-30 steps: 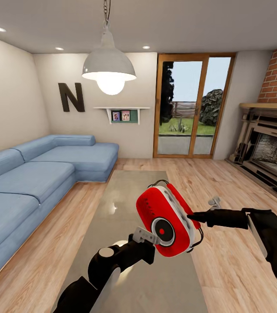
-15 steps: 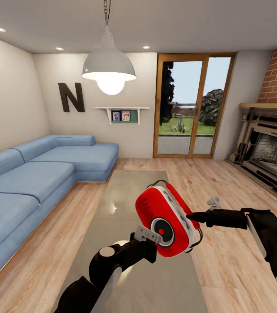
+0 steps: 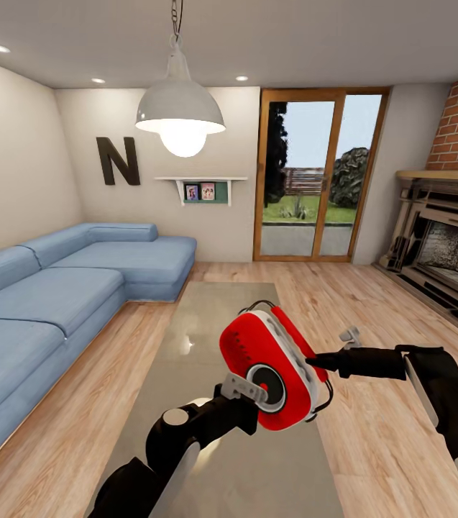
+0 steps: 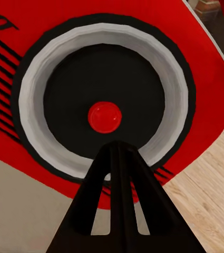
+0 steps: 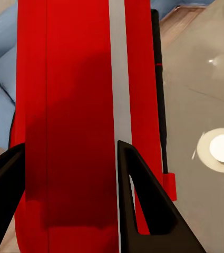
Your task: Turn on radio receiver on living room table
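Radio receiver [image 3: 270, 368] hung above the worktop [image 3: 207, 324], clamped by the right gripper [image 3: 313, 362]; the left gripper [image 3: 252, 394], fingers together, touched its dial [image 4: 105, 117].

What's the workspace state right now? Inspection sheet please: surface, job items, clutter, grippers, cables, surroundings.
Surface: coffee table, glossy grey top reflecting the lamp.
Job's things: radio receiver, red, held up above the table, round dial with red centre button facing the left arm.
Clutter: nothing seen.
Grippers: right gripper clamps the radio's body between its fingers; left gripper, fingers together, points at the dial.
Cables: nothing seen, apart from the radio's thin wire handle.
Surroundings: blue corner sofa, pendant lamp, brick fireplace, glass patio door, wood floor.
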`<state>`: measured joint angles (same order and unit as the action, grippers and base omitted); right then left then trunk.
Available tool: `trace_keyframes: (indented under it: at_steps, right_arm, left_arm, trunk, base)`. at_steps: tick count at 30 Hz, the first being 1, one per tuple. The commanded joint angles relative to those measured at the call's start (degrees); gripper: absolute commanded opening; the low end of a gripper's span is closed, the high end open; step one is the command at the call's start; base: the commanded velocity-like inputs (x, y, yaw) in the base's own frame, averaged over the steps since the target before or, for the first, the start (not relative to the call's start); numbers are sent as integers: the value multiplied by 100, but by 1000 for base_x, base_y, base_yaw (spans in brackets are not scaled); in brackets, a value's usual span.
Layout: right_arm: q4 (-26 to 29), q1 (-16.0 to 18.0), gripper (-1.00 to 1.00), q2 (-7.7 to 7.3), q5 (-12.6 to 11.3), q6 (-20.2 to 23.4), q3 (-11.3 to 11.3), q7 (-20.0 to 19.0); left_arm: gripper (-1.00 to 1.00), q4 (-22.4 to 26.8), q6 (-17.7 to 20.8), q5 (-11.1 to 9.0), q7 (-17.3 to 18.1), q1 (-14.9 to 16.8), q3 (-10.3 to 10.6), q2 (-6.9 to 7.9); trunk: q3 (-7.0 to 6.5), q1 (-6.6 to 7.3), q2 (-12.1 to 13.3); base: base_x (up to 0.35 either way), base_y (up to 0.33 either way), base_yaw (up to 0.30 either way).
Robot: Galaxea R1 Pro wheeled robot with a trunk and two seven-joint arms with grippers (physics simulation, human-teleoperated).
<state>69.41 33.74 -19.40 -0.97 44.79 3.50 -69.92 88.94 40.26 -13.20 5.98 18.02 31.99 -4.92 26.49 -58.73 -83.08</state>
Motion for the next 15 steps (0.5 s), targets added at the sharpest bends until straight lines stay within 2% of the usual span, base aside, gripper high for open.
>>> trace_keyframes:
  at_steps: [1,7,10,15]
  right_arm:
    - [3,1,-100,0,-26,11,2,-31]
    - [3,2,-100,-2,-26,12,2,-96]
    - [3,1,-100,-2,-26,22,2,-367]
    - [3,1,-100,1,-26,27,-5,-450]
  left_arm:
    - [-100,0,0,3,0,0,0,5]
    - [-100,0,-1,19,-7,0,-6,25]
    - [-100,-7,-1,27,-9,0,-1,55]
    - [-100,-9,-7,28,-4,0,4,91]
  trunk:
    - [0,0,0]
    - [0,0,0]
    - [0,0,0]
    - [0,0,0]
  base:
    - [0,0,0]
    - [0,0,0]
    - [0,0,0]
    - [0,0,0]
